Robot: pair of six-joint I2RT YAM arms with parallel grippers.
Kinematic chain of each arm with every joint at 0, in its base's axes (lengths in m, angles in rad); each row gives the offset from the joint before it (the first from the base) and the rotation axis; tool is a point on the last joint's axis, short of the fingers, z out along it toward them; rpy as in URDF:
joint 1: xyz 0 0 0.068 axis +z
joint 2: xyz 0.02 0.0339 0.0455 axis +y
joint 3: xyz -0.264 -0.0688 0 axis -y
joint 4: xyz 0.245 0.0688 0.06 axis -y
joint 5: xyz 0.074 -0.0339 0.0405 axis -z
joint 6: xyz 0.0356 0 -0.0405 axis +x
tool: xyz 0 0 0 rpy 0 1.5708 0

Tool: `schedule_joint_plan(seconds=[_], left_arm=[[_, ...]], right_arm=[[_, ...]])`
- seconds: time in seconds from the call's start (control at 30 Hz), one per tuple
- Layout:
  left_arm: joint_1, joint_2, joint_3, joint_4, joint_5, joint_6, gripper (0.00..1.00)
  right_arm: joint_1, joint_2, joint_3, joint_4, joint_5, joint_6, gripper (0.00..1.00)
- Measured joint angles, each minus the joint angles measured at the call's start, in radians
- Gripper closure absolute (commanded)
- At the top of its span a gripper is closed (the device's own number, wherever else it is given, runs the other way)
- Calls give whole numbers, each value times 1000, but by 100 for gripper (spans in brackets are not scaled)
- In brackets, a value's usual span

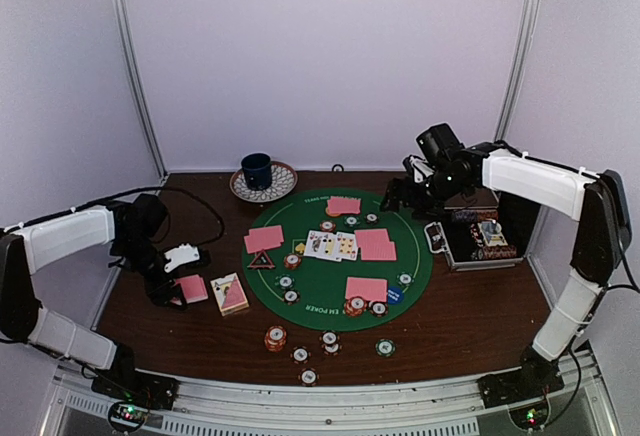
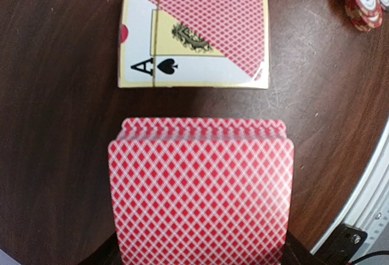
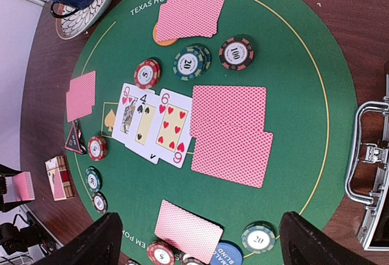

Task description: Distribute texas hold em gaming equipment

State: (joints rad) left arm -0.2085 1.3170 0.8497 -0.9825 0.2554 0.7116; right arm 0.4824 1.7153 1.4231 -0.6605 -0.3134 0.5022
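- Top external view, far left: the left pincer is clamped on a deck of pink-backed cards, low over the brown bench.
- Just right of the deck, a card box lies flat on the bench.
- Centre: a round green mat carries three face-up cards, face-down pairs and striped chips.
- Right: the right pincer hangs above the mat's far right side, jaws wide apart, holding nothing.
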Motion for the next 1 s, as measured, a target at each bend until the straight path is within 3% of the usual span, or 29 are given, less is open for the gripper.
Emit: schedule_joint_plan(seconds=[0.4,0.47,0.5,0.63,0.7,1.0], left_arm=[[0,51,-152,174,-35,108,98],[0,83,-156,195,-34,112,90],[0,96,-156,204,-34,113,80],[-8,113,-152,231,-33,117,23],[-16,113,-153,241,-33,117,5],[-31,102,-122,208,3,101,2]], right_arm=[[6,-33,-62,0,10,31,4],[7,-39,-72,0,12,38,3],[8,-43,-76,0,14,43,3],[12,-61,-87,3,18,51,1],[13,-70,-93,3,19,54,1],[16,-108,-102,-11,49,46,1]])
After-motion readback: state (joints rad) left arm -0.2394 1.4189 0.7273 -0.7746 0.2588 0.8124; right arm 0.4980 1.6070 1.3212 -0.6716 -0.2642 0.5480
